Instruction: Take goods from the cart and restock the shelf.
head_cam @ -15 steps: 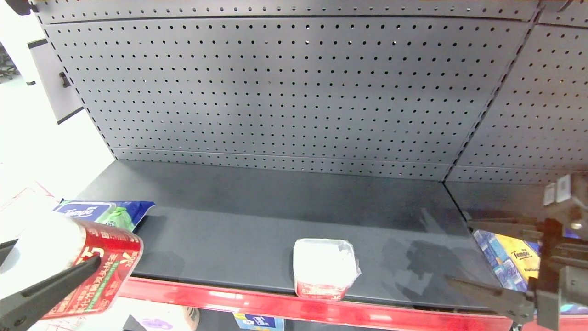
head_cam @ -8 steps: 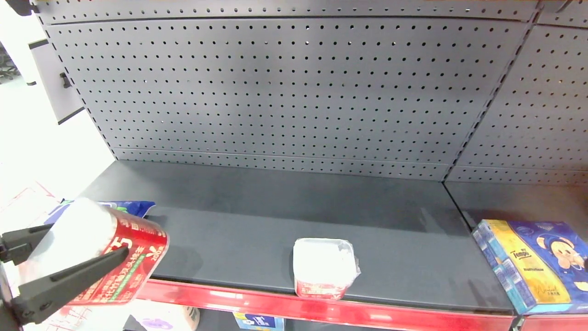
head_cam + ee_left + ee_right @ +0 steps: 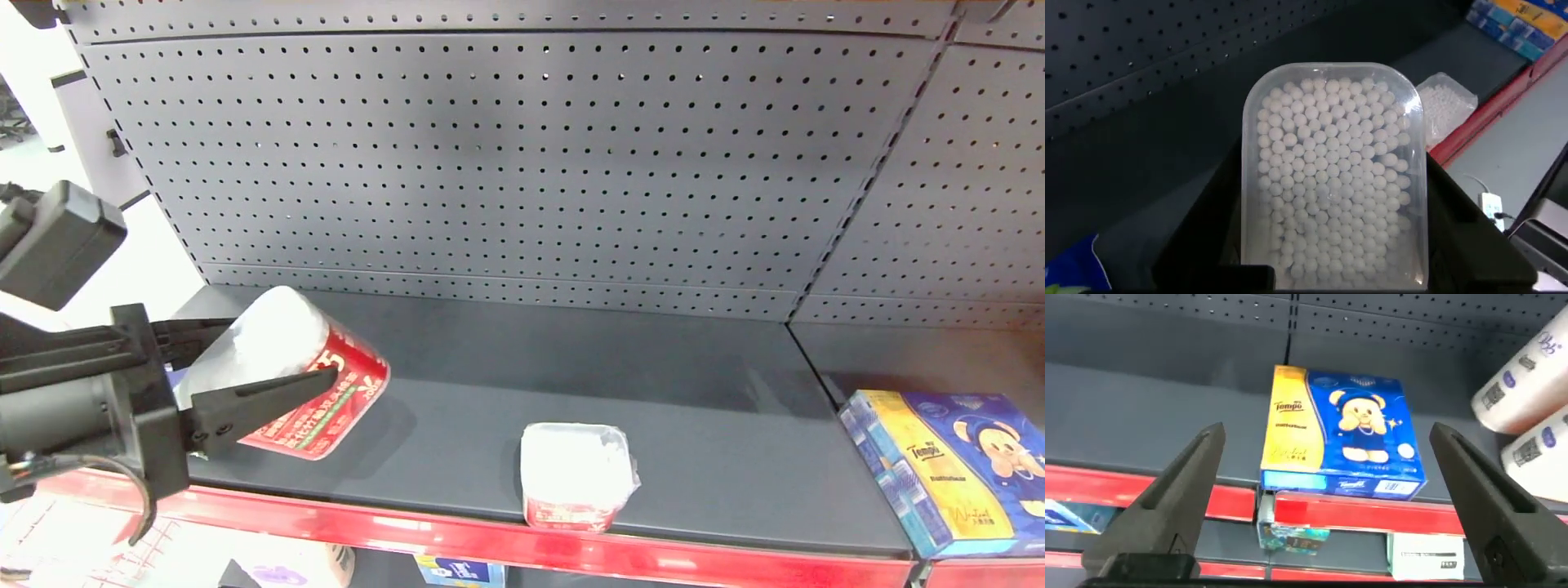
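My left gripper (image 3: pixel 277 353) is shut on a tub of cotton swabs (image 3: pixel 298 380) with a red label, held tilted just above the left part of the dark shelf (image 3: pixel 531 367). In the left wrist view the tub's clear lid (image 3: pixel 1335 171) shows the white swab tips between the two dark fingers. A second tub of the same kind (image 3: pixel 577 474) (image 3: pixel 1441 102) stands at the shelf's front edge, to the right of the held one. My right gripper (image 3: pixel 1328 437) is open, in front of a blue tissue box (image 3: pixel 1343 429) (image 3: pixel 947 469) on the neighbouring shelf bay.
A grey pegboard wall (image 3: pixel 506 163) backs the shelf and a red strip (image 3: pixel 490 549) runs along its front. White paper rolls (image 3: pixel 1527 400) lie beside the tissue box. Small packs (image 3: pixel 457 569) sit on the level below. A blue pack's corner (image 3: pixel 1074 261) lies under my left gripper.
My left gripper has moved right over the shelf with the tub in it. The right gripper drew back out of the head view, uncovering the tissue box.
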Robot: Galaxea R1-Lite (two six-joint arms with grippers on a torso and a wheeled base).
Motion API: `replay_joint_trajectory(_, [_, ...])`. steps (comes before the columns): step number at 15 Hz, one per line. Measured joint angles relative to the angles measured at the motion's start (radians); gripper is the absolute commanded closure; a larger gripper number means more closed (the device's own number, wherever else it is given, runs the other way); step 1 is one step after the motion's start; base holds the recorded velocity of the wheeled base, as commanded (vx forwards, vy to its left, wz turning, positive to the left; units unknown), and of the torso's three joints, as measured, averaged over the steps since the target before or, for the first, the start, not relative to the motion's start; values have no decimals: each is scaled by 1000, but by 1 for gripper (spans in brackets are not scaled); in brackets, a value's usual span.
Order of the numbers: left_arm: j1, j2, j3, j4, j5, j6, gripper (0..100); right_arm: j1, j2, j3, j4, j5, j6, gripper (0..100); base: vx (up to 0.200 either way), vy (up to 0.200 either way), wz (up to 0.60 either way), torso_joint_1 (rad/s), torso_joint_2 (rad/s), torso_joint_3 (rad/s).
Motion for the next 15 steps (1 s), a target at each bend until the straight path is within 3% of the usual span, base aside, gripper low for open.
replay_joint_trajectory(3, [-16,135,-90,0,-68,109,100,21,-103,80,-4,37,-34,0,0,0,0,0,0,0])
replay_joint_trajectory(7, [-59,352,-271,2,-102,251,100,28,-160,136,-10,42,-39,0,0,0,0,0,0,0])
replay_joint_trajectory(9, [-76,448,-360,4,-109,279,100,28,-169,149,-11,40,-39,0,0,0,0,0,0,0])
replay_joint_trajectory(13, [-101,554,-459,65,-110,298,100,28,-174,170,-13,38,-38,0,0,0,0,0,0,0])
replay_joint_trajectory(15, [-103,585,-499,108,-110,358,100,28,-174,180,-14,39,-40,0,0,0,0,0,0,0])
